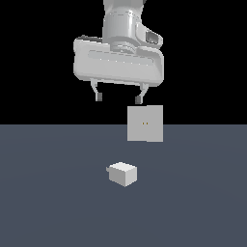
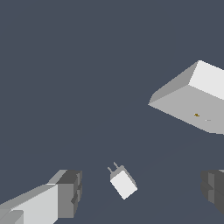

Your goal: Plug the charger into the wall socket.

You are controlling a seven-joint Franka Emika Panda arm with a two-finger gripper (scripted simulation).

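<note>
Grey floor [image 1: 48, 202] under charger [image 1: 123, 174], socketless.

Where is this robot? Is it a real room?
Probably not: it looks like a computer simulation. The floor is plain flat grey under a black background, and only a blocky white charger and a socket sit below the open gripper.
</note>
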